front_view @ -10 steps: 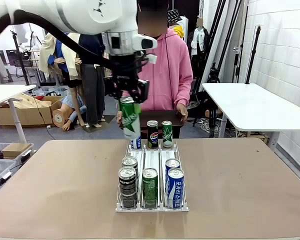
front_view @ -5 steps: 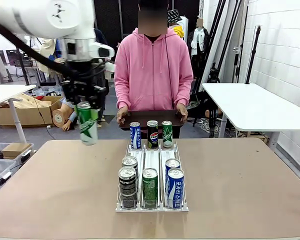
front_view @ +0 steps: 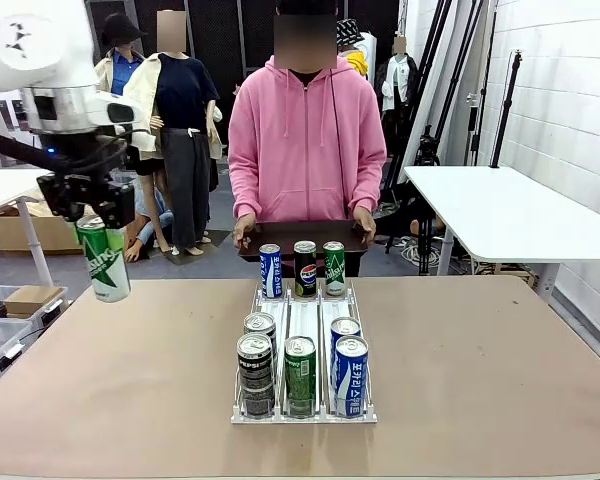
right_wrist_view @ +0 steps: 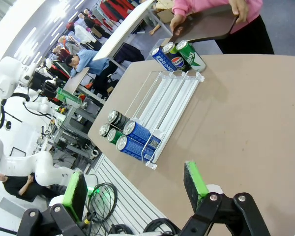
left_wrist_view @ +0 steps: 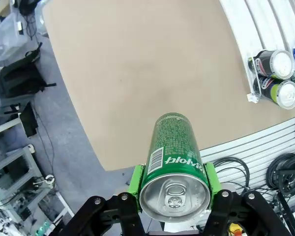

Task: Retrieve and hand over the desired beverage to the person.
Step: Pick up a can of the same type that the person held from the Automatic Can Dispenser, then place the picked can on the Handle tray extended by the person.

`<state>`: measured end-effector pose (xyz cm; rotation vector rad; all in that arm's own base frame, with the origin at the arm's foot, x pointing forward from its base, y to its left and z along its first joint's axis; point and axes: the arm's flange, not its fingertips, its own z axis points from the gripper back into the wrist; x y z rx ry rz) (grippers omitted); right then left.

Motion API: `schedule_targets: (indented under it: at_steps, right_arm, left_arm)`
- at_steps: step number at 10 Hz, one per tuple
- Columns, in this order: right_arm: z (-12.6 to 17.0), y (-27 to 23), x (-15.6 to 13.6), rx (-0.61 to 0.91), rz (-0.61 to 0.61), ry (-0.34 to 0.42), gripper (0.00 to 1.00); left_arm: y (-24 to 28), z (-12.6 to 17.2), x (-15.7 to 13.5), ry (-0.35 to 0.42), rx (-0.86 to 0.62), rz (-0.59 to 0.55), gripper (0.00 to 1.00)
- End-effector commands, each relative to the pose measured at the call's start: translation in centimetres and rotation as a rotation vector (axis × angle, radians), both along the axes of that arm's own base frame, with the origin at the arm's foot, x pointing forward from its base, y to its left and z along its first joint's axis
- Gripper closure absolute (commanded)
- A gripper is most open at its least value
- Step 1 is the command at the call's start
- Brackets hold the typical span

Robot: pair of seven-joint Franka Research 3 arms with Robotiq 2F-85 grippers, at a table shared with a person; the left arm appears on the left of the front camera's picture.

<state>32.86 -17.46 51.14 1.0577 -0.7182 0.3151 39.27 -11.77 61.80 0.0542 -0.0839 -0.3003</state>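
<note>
Eight cylindrical metal cans (front_view: 300, 372) are sitting in the clear plastic rack (front_view: 302, 316) mid-table, three far, five near, well right of the left gripper (front_view: 93, 222). It is clamping a green can (front_view: 104, 262) above the tan table's (front_view: 480, 370) near-left part. Right gripper (right_wrist_view: 135, 189) is hanging with fingers apart. Person (front_view: 305, 140) is standing at the far side, holding a dark tray (front_view: 280, 232).

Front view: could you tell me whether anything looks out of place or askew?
The green can, clamped in the left gripper, hangs tilted over the table's near-left part, apart from the rack and person.
</note>
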Motion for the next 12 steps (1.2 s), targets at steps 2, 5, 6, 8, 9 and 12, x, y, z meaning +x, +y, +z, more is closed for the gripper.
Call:
schedule_targets:
  at_steps: [2,5,6,8,9,12]
  right_arm:
    - [0.1,0.0,0.1,0.027,0.000,-0.017,0.00]
    - [0.1,0.0,0.1,0.027,0.000,-0.017,0.00]
    - [0.1,0.0,0.1,0.027,0.000,-0.017,0.00]
    - [0.1,0.0,0.1,0.027,0.000,-0.017,0.00]
    - [0.1,0.0,0.1,0.027,0.000,-0.017,0.00]
    - [0.1,0.0,0.1,0.027,0.000,-0.017,0.00]
  left_arm:
    - [1.4,-0.8,-0.1,-0.038,-0.074,-0.010,1.00]
    - [1.4,-0.4,0.0,-0.010,-0.039,0.016,1.00]
    - [1.4,-0.4,0.0,-0.010,-0.039,0.016,1.00]
    - [1.4,-0.4,0.0,-0.010,-0.039,0.016,1.00]
    - [1.4,-0.4,0.0,-0.010,-0.039,0.016,1.00]
    - [1.4,-0.4,0.0,-0.010,-0.039,0.016,1.00]
